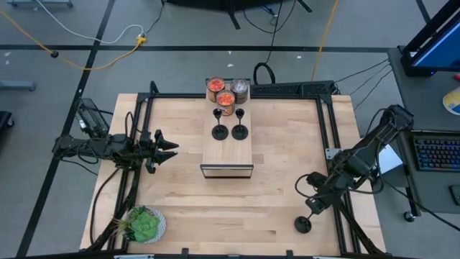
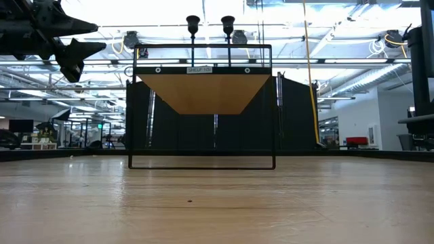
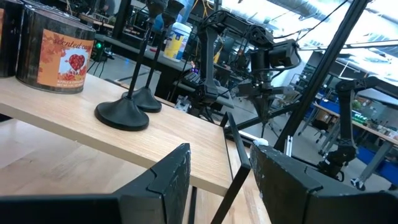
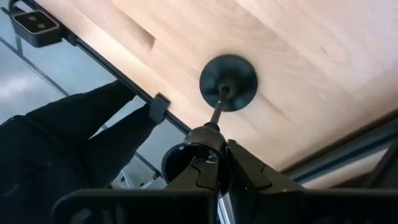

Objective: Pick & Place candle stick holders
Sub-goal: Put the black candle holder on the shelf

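Observation:
Two black candle stick holders stand on their round bases on a small wooden shelf at the table's middle. They also show in the left wrist view. A third holder is near the table's near right corner, and my right gripper is shut on it. My left gripper is open and empty, held level to the left of the shelf and above the table. It also shows in the low view. My right gripper pinches the third holder's cup top between its two fingers, coming from above. The thin stem and round base hang below the fingers, about upright. Whether the base touches the table, I cannot tell.
Two jars with red-orange contents and a silvery-grey jar stand at the shelf's far end. A green plant on a plate lies at the near left corner. A black frame runs along the table's edges.

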Available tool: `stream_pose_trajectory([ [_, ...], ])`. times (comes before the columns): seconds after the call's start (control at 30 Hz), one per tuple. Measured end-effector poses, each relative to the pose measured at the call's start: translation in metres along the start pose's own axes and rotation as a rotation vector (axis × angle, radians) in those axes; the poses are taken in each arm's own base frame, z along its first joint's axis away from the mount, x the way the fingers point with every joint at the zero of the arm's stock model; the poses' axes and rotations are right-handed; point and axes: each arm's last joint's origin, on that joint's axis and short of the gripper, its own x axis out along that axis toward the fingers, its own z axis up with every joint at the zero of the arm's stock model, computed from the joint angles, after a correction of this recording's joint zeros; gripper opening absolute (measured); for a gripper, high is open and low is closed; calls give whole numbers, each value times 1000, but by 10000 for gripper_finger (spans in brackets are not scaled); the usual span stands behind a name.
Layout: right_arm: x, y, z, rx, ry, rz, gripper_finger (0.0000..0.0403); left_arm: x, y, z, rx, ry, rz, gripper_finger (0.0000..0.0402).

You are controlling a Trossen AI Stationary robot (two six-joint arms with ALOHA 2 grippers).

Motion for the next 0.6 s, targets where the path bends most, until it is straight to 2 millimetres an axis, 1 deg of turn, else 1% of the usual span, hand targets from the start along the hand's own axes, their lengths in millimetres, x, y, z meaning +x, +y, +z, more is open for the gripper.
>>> stream_pose_trajectory([
  [0.3, -5, 6, 9, -54, -56, 81, 5, 0, 0, 0, -2, 0, 0, 175],
  [0.6, -9, 22, 16, -116, -135, 246, 3, 0, 0, 0, -5, 0, 0, 175],
])
